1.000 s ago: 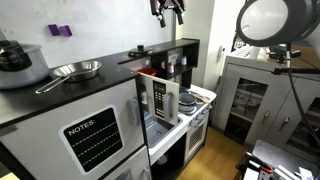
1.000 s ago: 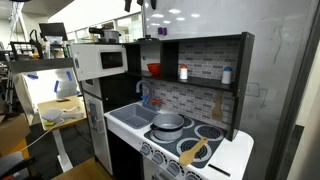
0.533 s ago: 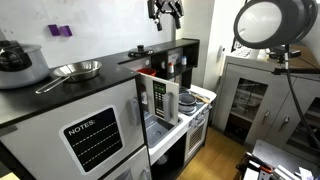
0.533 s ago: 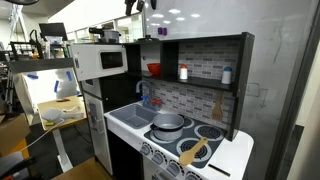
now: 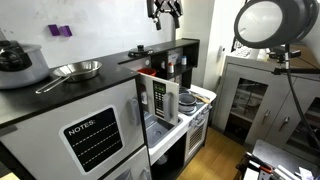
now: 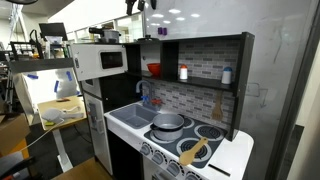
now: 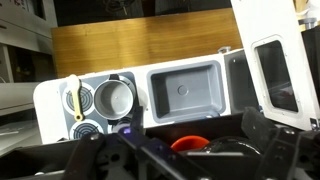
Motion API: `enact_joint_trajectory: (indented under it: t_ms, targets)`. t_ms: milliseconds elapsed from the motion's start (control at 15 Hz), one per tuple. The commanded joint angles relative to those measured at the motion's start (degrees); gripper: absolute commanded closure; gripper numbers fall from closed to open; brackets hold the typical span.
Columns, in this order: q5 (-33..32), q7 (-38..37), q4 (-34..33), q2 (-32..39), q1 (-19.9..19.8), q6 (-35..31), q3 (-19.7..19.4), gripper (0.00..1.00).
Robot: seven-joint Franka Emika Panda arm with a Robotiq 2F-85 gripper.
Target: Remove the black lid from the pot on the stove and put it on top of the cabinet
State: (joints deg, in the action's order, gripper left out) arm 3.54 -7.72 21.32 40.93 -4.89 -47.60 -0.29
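Note:
A small black lid (image 5: 140,49) lies on the long black top of the dark shelf unit. My gripper (image 5: 166,13) hangs high above it, open and empty; it also shows at the top of an exterior view (image 6: 141,6). In the wrist view its fingers (image 7: 180,150) are spread wide over the dark shelf top. The small light pot (image 6: 168,122) stands on the white stove (image 6: 228,152) with no black lid on it. The wrist view shows it open (image 7: 113,98) on the stove (image 7: 52,95).
A large pale-grey pot (image 5: 20,62) and a silver long-handled pan (image 5: 75,70) stand on the cabinet top. A yellow spatula (image 6: 195,152) lies on the stove beside the sink (image 7: 185,90). A red bowl (image 6: 153,70) sits on the shelf. A glass-door cabinet (image 5: 250,95) stands behind.
My gripper has shifted very slightly down; the lid, the pot and everything else stay where they were.

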Motion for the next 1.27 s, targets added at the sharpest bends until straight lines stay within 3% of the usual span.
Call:
enact_joint_trajectory:
  t_ms: [0, 667, 1200]
  targets:
    - [-0.04, 0.15, -0.12, 0.06, -0.04, 0.07, -0.05, 0.00]
    - [-2.05, 2.91, -1.77, 6.66, -0.18, 0.59, -0.85, 0.00]
    - [-2.56, 3.31, 0.62, 2.25, -1.03, 0.88, -0.99, 0.00]
